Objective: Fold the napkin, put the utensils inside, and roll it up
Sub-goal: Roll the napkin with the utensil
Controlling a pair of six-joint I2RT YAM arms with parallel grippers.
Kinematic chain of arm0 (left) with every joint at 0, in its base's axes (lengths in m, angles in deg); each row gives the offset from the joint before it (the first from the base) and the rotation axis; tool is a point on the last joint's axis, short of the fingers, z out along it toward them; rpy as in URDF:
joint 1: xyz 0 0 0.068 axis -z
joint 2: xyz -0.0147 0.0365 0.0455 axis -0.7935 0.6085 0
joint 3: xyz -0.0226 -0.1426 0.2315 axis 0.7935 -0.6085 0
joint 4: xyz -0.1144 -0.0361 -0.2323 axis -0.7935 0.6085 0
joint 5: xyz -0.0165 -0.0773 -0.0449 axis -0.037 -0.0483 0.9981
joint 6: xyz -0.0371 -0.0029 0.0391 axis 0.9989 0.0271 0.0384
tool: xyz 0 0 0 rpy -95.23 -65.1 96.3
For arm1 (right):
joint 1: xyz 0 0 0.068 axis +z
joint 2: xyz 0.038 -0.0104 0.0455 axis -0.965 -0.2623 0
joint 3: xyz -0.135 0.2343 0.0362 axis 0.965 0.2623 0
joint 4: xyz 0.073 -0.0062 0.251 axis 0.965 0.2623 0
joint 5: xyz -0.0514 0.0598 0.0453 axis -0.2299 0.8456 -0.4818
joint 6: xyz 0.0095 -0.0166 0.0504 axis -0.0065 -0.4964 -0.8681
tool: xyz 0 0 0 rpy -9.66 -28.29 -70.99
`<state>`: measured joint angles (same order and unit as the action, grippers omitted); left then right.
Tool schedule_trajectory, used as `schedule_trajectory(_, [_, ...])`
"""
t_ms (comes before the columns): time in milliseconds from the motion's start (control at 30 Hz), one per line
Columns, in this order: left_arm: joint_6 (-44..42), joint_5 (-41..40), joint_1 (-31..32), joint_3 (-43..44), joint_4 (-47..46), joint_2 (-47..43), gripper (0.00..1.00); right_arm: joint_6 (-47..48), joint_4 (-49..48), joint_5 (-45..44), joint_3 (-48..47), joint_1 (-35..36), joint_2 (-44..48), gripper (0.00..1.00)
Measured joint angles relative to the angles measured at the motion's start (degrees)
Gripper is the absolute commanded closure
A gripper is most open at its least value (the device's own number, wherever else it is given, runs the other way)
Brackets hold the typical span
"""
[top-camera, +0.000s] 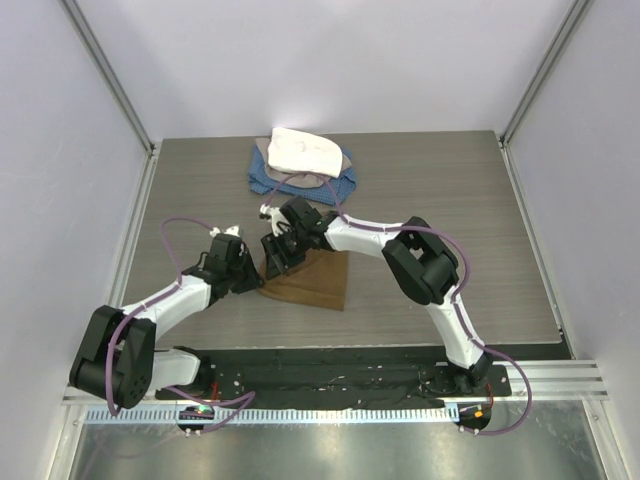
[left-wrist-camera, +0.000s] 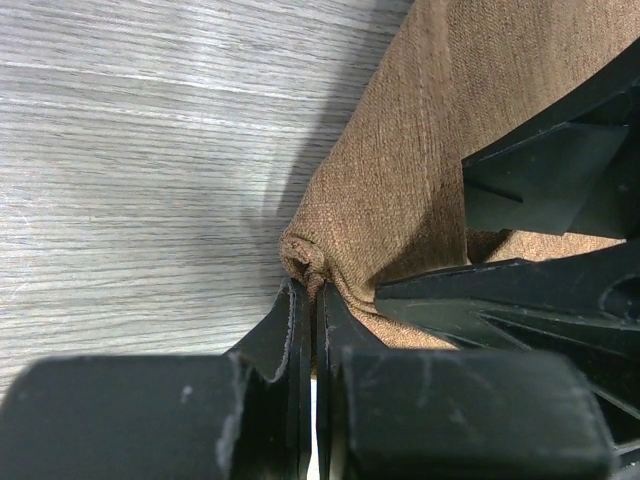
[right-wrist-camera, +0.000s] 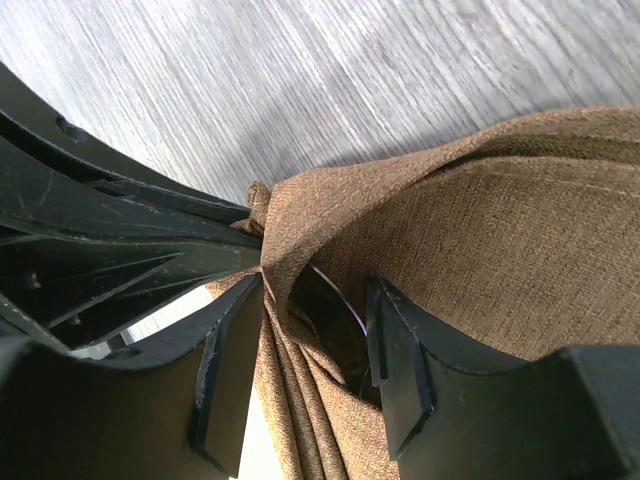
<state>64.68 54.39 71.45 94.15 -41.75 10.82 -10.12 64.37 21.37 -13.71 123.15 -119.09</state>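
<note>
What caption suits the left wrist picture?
Left gripper shut on a bunched corner of the tan-brown woven napkin, over a grey wood-grain table.

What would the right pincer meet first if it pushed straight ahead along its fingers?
The napkin: a bunched fold sits between its parted jaws, so the right pincer would press into cloth almost at once. Just beyond lies the corner pinched by the left pincer, though depth there is unclear.

tan-brown napkin [top-camera: 312,284] (plain weave), grey woodgrain table [top-camera: 450,200]
</note>
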Motion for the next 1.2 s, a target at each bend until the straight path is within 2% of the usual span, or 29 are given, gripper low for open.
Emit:
schedule_trajectory(267, [0.09, 0.04, -0.22, -0.04, -0.02, -0.68, 1.00, 1.22, 0.70, -3.93, 0.44, 0.28, 2.32, 0.39])
schedule_trajectory(433, [0.22, -0.04, -0.22, -0.04, 0.57, -2.54, 1.00, 4.55, 0.85, -7.15, 2.71, 0.22, 7.52, 0.33])
schedule_trajectory(733, [1.27, 0.22, -1.90, -0.04, 3.78, -3.61, 1.00, 8.90, -8.09, -16.28, 20.63, 1.18, 27.34, 0.31])
schedule_trajectory(900, [1.46, 1.51, -3.41, 0.61, 5.99, -3.58, 1.00, 12.26, -13.46, -28.22, 27.28, 9.75, 30.75, 0.31])
schedule_trajectory(1033, [1.62, 3.08, -4.90, 1.55, 7.06, -3.02, 1.00, 14.75, -16.59, -35.74, 29.31, 17.57, 29.07, 0.34])
schedule_trajectory(1200, [1.66, 4.39, -6.25, 2.14, 7.67, -2.54, 1.00, 17.73, -20.26, -41.83, 29.35, 21.88, 24.37, 0.36])
